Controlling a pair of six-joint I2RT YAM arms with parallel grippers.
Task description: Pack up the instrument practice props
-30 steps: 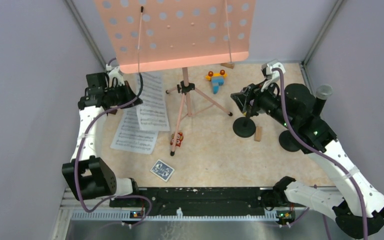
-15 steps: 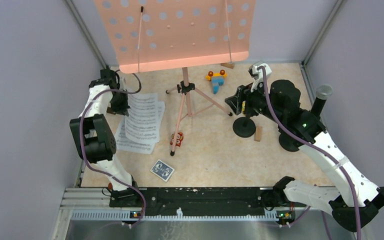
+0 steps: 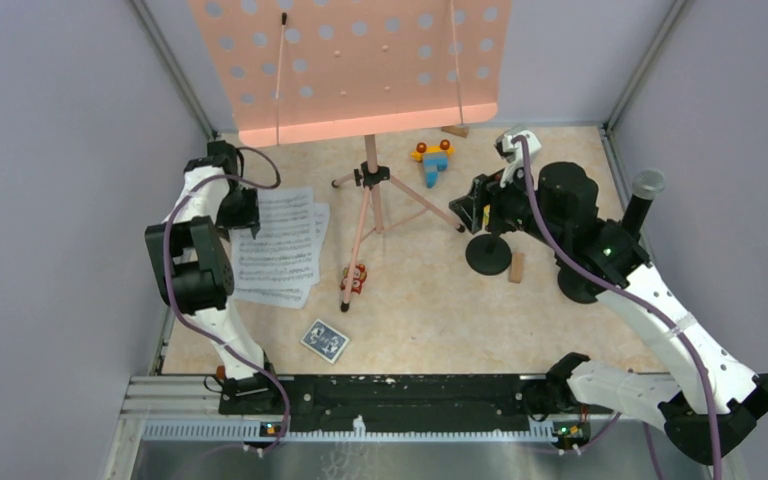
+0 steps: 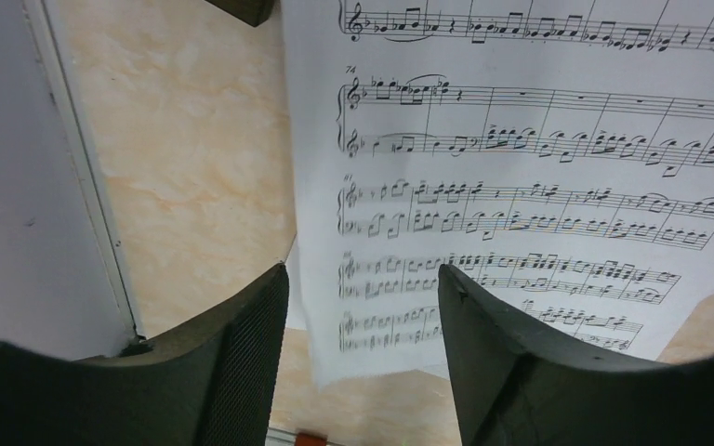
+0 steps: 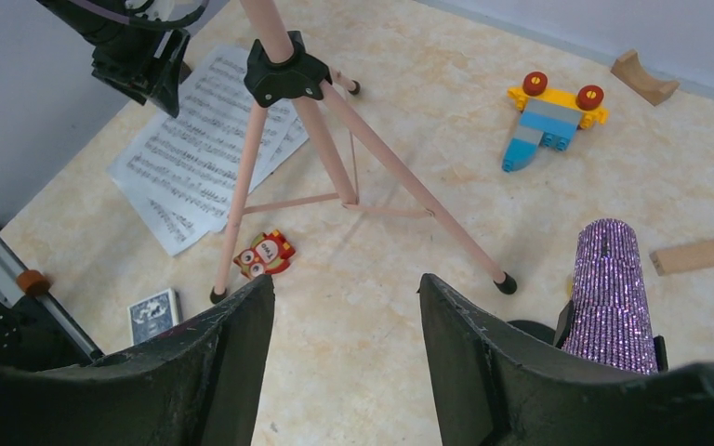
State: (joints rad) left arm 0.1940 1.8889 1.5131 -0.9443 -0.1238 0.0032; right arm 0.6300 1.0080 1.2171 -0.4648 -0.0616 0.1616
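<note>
The sheet-music pages lie overlapped on the worktop just left of the music stand, judged light, limp and easily creased, best pinched at a free edge; left hand hangs spread over their corner, right hand spread, empty.

The salmon-pink music rack is cut off by the top view's upper edge. The sheet-music pages are cropped in the left wrist view. The lower end of the purple-glitter microphone is covered by the right jaws.
</note>
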